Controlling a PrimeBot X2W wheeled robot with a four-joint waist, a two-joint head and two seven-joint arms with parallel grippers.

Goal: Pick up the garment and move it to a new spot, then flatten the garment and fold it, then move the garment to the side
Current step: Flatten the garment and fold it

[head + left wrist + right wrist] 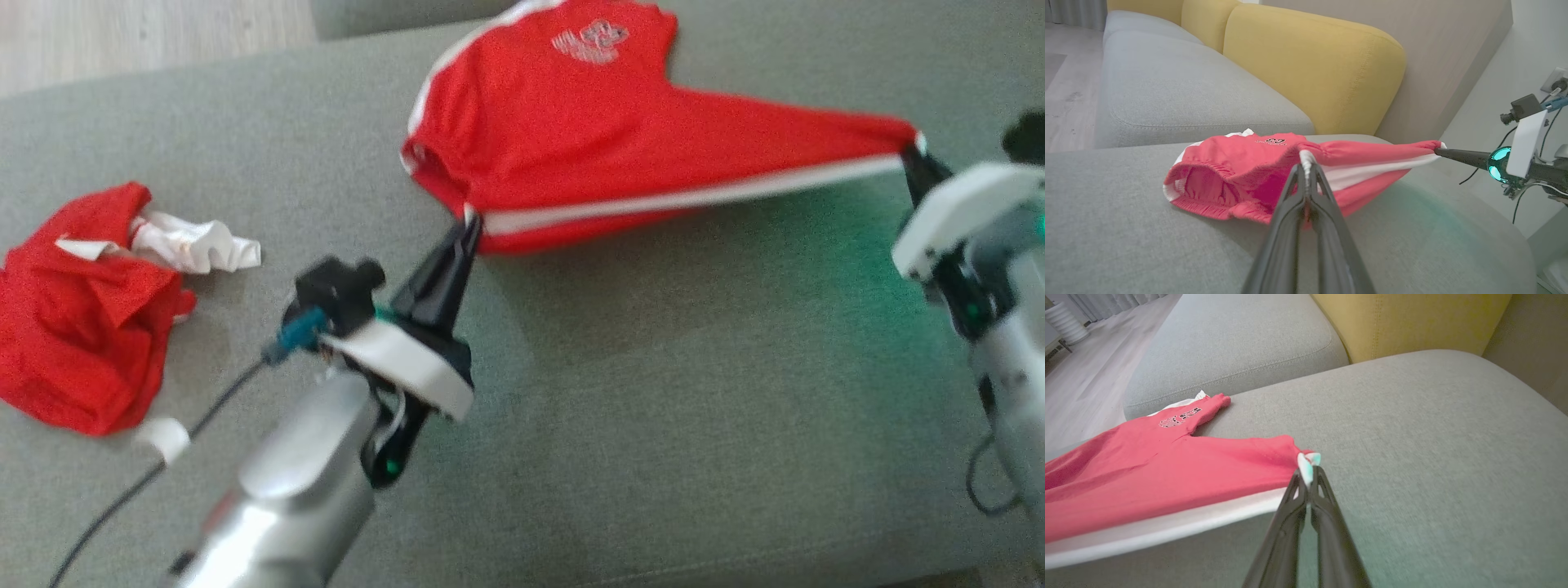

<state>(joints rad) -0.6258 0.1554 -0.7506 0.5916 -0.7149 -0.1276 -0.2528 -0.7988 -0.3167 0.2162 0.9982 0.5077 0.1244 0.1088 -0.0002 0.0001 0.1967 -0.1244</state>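
Flattening step. The red garment [571, 139] lies partly on the grey sofa seat [653, 425]. Its white-striped near edge is lifted taut between the left gripper [471, 224] and the right gripper [916, 153], both jaws closed on its corners. The next move probably calls for lowering it evenly under tension. A crumpled garment [82, 327] lies well apart.

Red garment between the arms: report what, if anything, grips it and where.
Both hold the red garment: left end effector and right end effector each pinch one end of its white-striped edge.
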